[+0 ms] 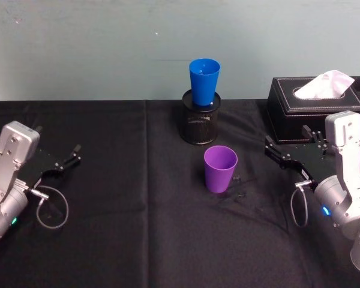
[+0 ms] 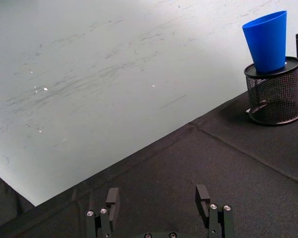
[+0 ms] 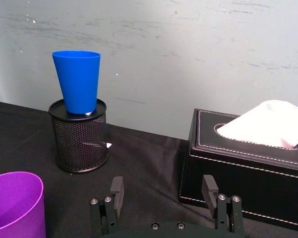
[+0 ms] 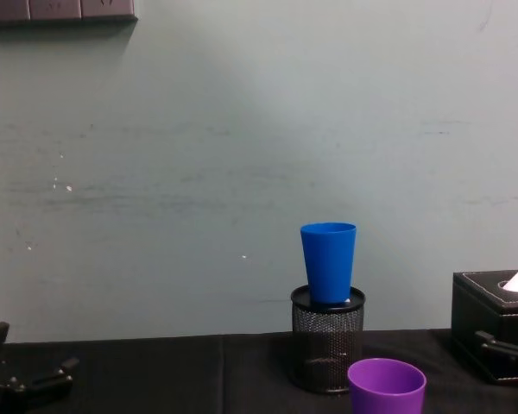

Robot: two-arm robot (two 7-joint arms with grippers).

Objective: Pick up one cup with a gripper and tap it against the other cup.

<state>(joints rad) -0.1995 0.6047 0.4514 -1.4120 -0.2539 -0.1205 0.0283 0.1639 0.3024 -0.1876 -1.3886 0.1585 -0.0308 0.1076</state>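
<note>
Two cups are counted on the black-clothed tabletop [image 1: 108, 240]: one purple cup [image 1: 220, 168] and one blue cup [image 1: 204, 81]. One black mesh pen holder [image 1: 200, 123] and one black tissue box [image 1: 315, 108] are also counted. Two grippers are seen: one left gripper [image 1: 72, 157], one right gripper [image 1: 291, 150].

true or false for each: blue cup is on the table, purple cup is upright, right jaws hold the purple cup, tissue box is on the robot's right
1. The bright blue tapered plastic cup stands on the table. False: it sits on the top of the black mesh pen holder.
2. The purple tapered plastic cup stands upright on the black cloth. True.
3. The right gripper holds the purple cup. False: its jaws are open and apart from it.
4. The black tissue box is on the robot's right. True.
</note>
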